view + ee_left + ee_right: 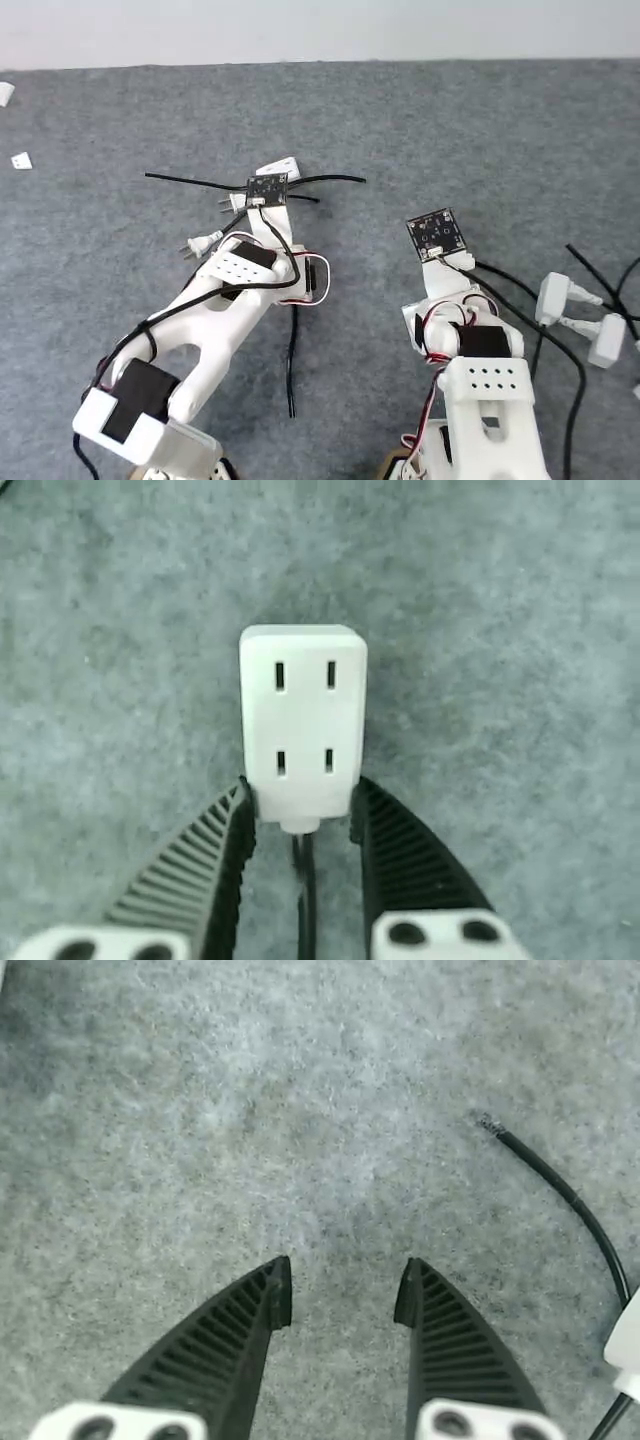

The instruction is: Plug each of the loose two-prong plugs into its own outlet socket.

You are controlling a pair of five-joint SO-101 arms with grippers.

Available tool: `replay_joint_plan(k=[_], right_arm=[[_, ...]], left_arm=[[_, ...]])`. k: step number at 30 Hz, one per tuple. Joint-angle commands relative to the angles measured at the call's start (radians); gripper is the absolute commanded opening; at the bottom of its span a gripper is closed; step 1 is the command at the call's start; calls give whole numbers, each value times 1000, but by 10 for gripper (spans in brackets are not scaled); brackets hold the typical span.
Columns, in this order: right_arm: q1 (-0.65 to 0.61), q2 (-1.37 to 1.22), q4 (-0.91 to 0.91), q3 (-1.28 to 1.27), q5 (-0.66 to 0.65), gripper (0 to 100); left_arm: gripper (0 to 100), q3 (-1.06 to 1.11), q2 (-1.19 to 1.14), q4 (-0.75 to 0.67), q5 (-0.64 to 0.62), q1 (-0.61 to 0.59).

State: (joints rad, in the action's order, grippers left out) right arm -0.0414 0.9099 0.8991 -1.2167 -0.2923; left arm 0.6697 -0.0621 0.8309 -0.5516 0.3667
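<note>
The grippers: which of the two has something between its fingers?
The left gripper: it grips the white outlet block at its cable end. The right gripper stands open and empty.

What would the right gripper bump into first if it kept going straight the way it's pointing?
Probably just the grey mat: the open right gripper points down at a bare patch of it. The black cable ends off to one side, seemingly outside that line, though depth is hard to judge.
</note>
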Motion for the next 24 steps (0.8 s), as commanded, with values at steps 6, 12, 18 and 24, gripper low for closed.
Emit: replay_joint_plan(k=[6,12,18,24], right_arm=[[-4,22,-10,3,-12,169],[-8,22,-10,2,-12,169],[-8,22,-10,2,-12,169],[-8,22,-10,2,-12,169]], left_arm=[[11,208,252,-25,55,40],[13,349,450,-63,77,17],[60,321,419,-61,100,-43],[281,364,428,-63,98,-35]])
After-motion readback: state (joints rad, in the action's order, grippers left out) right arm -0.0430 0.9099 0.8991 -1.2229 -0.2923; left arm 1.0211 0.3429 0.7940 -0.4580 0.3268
